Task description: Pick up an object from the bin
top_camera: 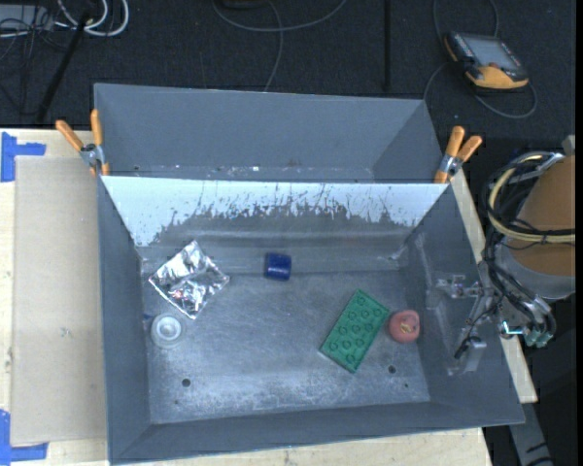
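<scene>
Hanging just right of the pink ball (pixel 403 326), the tool (pixel 464 330) is empty-looking; spread or pressed together, I cannot tell.

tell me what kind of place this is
Probably a robotics lab's bin-picking test cell: a grey metal bin holds a few unrelated things, such as a green brick and crumpled foil, and a robot gripper hangs at its right wall.
</scene>
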You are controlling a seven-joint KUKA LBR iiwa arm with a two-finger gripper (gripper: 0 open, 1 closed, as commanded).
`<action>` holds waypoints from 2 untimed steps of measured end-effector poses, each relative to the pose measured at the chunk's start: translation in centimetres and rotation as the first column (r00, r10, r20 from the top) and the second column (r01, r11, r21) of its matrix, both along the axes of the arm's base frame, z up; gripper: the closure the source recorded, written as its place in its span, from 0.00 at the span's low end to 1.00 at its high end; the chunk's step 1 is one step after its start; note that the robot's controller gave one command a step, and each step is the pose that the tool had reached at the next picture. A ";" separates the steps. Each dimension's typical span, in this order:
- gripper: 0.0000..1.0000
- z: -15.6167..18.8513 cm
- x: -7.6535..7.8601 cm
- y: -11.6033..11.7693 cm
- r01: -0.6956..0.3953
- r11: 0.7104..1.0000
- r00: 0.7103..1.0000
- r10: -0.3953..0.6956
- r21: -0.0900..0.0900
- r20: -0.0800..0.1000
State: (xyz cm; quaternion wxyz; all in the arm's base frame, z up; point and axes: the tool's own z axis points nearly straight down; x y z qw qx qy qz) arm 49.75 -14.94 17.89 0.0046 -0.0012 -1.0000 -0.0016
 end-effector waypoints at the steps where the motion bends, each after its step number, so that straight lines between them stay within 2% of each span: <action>1: 0.00 -11.0 4.8 5.5 -0.421 0.907 0.907 0.421 -0.001 0.009; 2: 0.00 -10.9 5.7 9.4 -0.702 0.712 0.712 0.702 -0.004 0.011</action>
